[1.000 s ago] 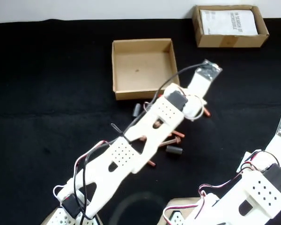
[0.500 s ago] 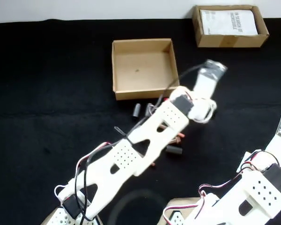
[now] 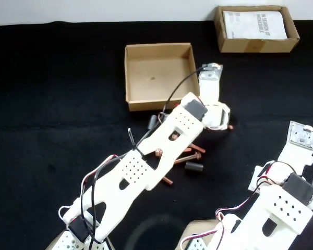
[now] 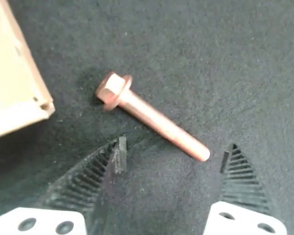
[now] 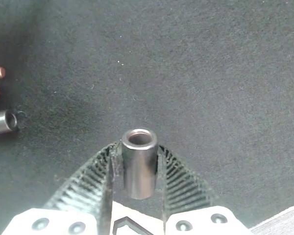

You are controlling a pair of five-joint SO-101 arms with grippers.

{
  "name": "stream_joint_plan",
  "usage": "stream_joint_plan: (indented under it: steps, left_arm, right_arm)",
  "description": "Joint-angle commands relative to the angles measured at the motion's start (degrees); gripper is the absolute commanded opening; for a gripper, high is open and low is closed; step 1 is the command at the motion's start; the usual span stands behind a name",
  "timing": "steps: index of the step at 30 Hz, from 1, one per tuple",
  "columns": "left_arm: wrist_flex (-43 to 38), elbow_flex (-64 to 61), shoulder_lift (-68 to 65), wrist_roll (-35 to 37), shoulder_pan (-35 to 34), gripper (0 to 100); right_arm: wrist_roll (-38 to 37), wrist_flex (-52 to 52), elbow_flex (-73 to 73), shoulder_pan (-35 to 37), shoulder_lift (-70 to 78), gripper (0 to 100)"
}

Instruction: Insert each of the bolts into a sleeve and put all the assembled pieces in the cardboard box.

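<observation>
Black cloth table, left tool wide, right tool gripping sleeve

We see a copper flanged bolt lying flat just beside the open cardboard box, more bolts and dark sleeves scattered near, and one sleeve upright in the right gripper.

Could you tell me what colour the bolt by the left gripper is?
The bolt is copper-coloured, clearest in the left wrist view.
</observation>
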State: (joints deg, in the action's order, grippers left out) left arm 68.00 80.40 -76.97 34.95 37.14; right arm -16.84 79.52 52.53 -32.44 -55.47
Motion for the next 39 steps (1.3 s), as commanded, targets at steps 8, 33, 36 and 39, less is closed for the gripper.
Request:
stream_joint_plan:
  steps: [8,33,36,39]
  left_arm:
    - [-12.04,-4.7,3.38,0.53,-2.07,32]
    - [-6.24,-2.86,3.3,0.09,-0.92,1]
    - [-6.24,0.04,3.3,0.09,-0.92,3]
    - [-4.75,0.84,3.47,-2.11,-0.84,18]
  right_arm:
    - [0.18,0.66,-0.22,0.92,-1.27,0.8]
    - [-0.79,1.63,-0.31,1.01,-0.84,0.8]
    - [-0.79,1.71,-0.31,1.01,-0.84,0.8]
    - [-1.23,1.8,-0.31,0.92,-0.92,0.8]
